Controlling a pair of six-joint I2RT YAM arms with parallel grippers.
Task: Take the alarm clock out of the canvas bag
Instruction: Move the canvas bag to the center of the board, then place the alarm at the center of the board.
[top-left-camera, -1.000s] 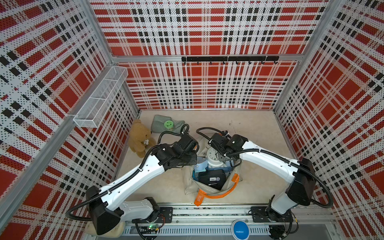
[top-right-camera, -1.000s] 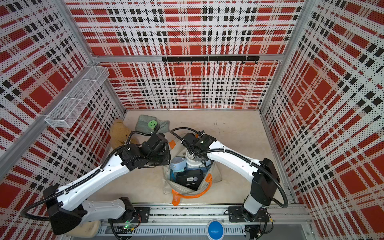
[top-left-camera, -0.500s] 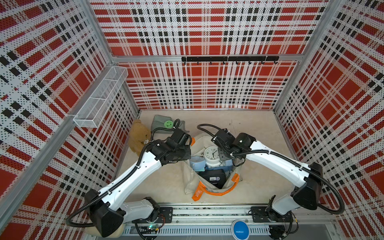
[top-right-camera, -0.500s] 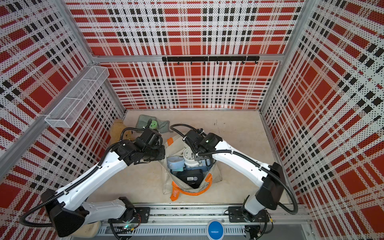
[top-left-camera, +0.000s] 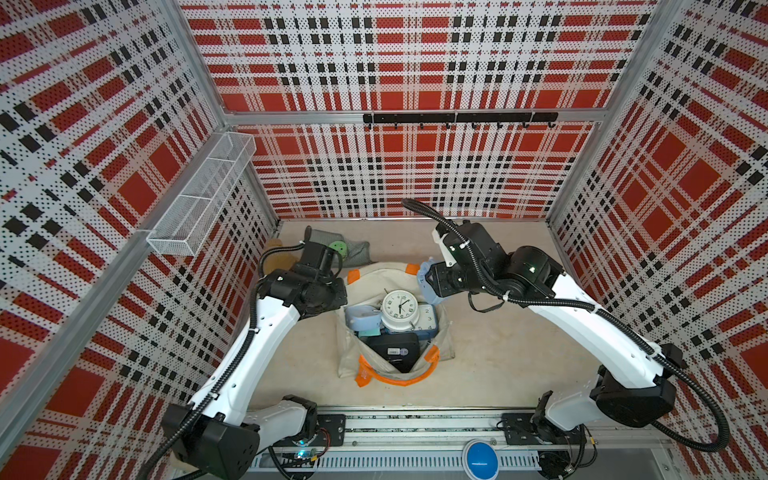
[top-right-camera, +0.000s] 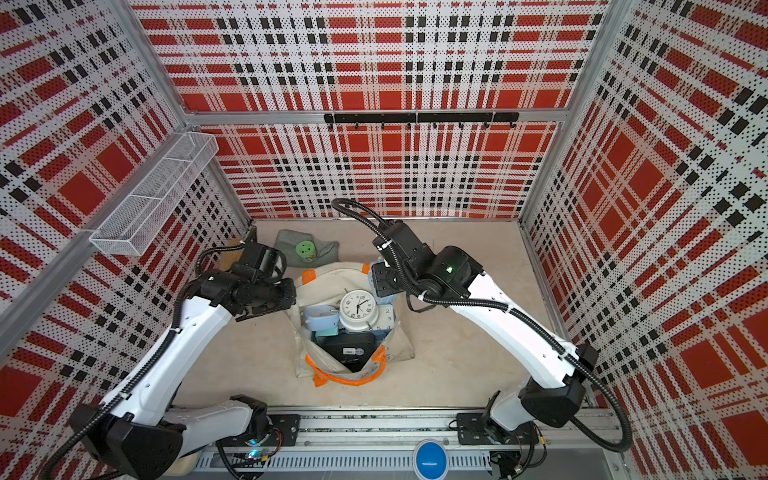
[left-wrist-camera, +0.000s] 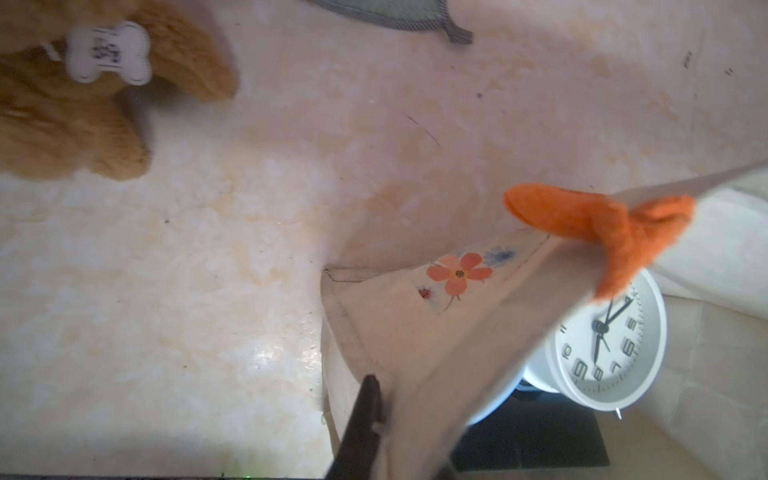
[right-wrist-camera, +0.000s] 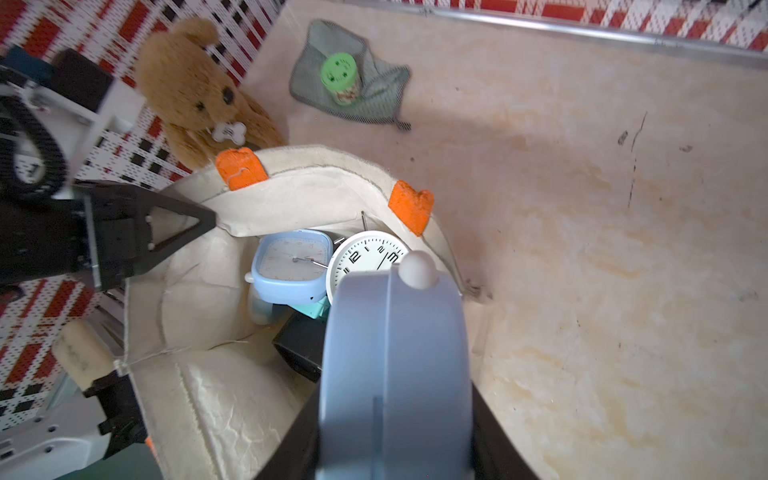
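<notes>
Alarm clock (right-wrist-camera: 395, 353) in our right gripper (top-left-camera: 432, 284), canvas bag (top-left-camera: 386, 276) under it
The jaws are closed partway on the pale blue clock, thin edge toward the wrist; the bag's mouth lies below and toward our left gripper (right-wrist-camera: 205, 220), which pinches the rim tight, so bare table (top-left-camera: 498, 340) waits on the opposite side

Clamped in left gripper (left-wrist-camera: 388, 428): canvas bag (left-wrist-camera: 419, 345) rim, taut, w/ orange patch (left-wrist-camera: 582, 224) & flower print (left-wrist-camera: 459, 272). Partly hidden behind rim: white clock (left-wrist-camera: 615, 353). Well apart: brown plush (left-wrist-camera: 83, 120).
</notes>
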